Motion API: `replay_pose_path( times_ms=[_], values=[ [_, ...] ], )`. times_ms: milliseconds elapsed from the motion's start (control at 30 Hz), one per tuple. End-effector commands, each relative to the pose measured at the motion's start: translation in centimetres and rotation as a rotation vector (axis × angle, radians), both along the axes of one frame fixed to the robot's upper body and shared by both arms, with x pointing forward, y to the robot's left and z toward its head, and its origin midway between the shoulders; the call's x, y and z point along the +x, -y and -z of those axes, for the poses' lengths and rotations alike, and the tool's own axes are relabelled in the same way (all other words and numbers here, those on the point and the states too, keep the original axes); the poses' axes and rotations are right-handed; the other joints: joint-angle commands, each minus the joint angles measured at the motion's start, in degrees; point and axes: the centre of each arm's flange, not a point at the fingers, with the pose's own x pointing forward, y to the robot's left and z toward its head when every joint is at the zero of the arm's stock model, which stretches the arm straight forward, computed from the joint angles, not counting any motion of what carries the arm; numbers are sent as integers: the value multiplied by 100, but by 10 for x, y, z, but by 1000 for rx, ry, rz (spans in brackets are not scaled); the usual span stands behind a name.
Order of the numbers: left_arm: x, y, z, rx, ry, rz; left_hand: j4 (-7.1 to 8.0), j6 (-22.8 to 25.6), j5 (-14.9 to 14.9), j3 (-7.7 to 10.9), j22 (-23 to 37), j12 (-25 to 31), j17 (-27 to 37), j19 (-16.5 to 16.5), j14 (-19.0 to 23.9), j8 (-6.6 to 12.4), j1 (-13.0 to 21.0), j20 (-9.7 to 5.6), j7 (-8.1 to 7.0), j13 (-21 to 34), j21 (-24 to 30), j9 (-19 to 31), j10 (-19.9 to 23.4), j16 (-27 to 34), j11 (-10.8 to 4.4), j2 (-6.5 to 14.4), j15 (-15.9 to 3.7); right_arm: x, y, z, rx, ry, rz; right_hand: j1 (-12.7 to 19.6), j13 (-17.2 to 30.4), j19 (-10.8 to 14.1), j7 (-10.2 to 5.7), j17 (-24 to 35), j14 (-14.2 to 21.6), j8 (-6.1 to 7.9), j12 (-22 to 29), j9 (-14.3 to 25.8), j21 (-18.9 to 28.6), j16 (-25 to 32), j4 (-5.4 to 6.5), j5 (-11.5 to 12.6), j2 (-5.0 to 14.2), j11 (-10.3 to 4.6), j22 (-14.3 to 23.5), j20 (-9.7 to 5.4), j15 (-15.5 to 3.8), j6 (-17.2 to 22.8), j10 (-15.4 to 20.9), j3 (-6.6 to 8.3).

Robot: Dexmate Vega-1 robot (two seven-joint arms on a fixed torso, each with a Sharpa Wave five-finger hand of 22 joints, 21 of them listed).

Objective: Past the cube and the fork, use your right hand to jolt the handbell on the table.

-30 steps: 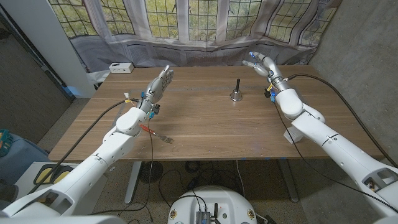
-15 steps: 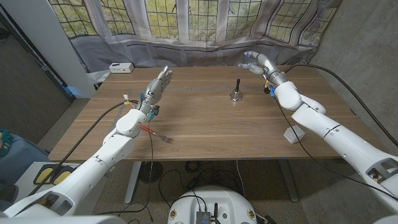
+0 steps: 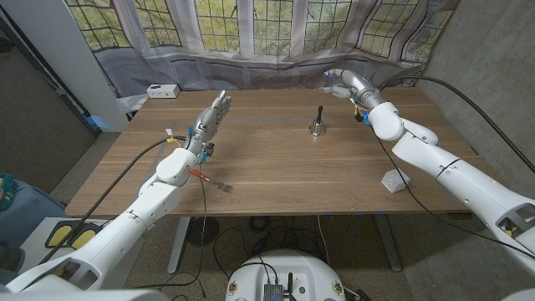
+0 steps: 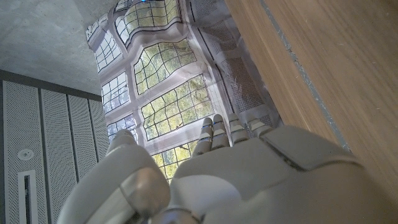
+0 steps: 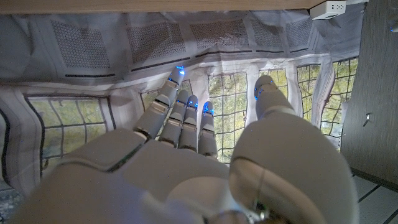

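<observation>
The table is wooden, with a window curtain hanging behind its far edge. The right hand is raised over the far right part of the table, fingers loosely spread and holding nothing, beyond and to the right of the bell, apart from it. The left hand is raised over the far left part, fingers straight and close together, empty. A white box sits at the far left corner. The cube lies near the right front edge. The bell stands upright right of centre, handle up. The fork lies at the left front, beside the left forearm.
</observation>
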Motion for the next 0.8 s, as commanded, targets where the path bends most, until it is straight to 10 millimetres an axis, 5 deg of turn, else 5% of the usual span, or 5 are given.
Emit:
replay_pose_path(
  times_ms=[33,533,800],
  values=[
    [0,4,6,0,-13,7,-25,65,-10,-4,25,1,22,9,31,3,54,54,-7,23,-20,25,54,-1,19,-8,18,-2,-9,-9,-115,2,62,94,12,67,2,8,57,35,21,12,10,39,26,20,-7,-16,15,1,20,77,66,25],
    [-1,2,14,-10,-32,0,-35,95,-15,-2,26,-10,23,3,37,-7,56,56,-8,24,-22,26,71,-6,7,-2,13,1,-21,-14,-229,-22,126,171,22,-90,-89,13,-38,82,14,21,-112,-23,50,33,-103,-93,14,48,30,283,149,-8],
    [-2,1,15,-15,-31,-1,-40,105,-17,-1,26,-14,23,-3,41,-15,56,81,-12,25,-24,26,82,-8,21,2,7,5,-27,-19,-331,-52,194,443,30,133,-33,15,264,44,-3,28,-85,57,-2,79,-167,-94,15,-19,-75,276,204,72]
  ],
)
